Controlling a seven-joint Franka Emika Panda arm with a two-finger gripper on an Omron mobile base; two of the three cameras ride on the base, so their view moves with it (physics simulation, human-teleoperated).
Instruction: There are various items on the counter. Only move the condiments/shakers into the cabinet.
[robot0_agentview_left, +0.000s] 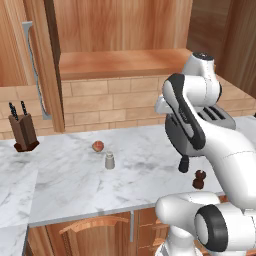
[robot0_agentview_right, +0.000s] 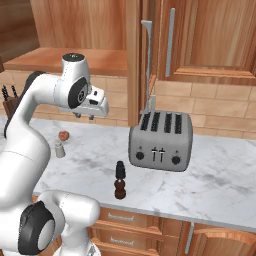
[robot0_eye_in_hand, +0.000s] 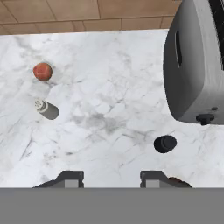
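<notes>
Our gripper (robot0_eye_in_hand: 111, 178) hangs open, holding nothing, above the veined white-grey marble counter (robot0_eye_in_hand: 105, 87). Just ahead stands the black bottle-shaped shaker (robot0_eye_in_hand: 165, 143); the dark brown knobbed pepper mill (robot0_agentview_right: 120, 186) beside it. Farther off, the light grey cylindrical shaker (robot0_eye_in_hand: 46, 109), reddish ball (robot0_eye_in_hand: 42, 71), and the light-brown wooden cabinet (robot0_agentview_left: 120, 62) above.

I see a white-grey marbled counter (robot0_agentview_left: 75, 175) carrying a light grey shaker (robot0_agentview_left: 109, 160), a reddish ball (robot0_agentview_left: 98, 146), a black shaker (robot0_agentview_right: 120, 170) and a dark brown pepper mill (robot0_agentview_right: 120, 189). The toaster (robot0_agentview_right: 161, 141) on my right is silver with black slots. Behind it I see tan brick tiles (robot0_agentview_left: 110, 102) and a light-brown wooden cabinet (robot0_agentview_left: 120, 30).
</notes>
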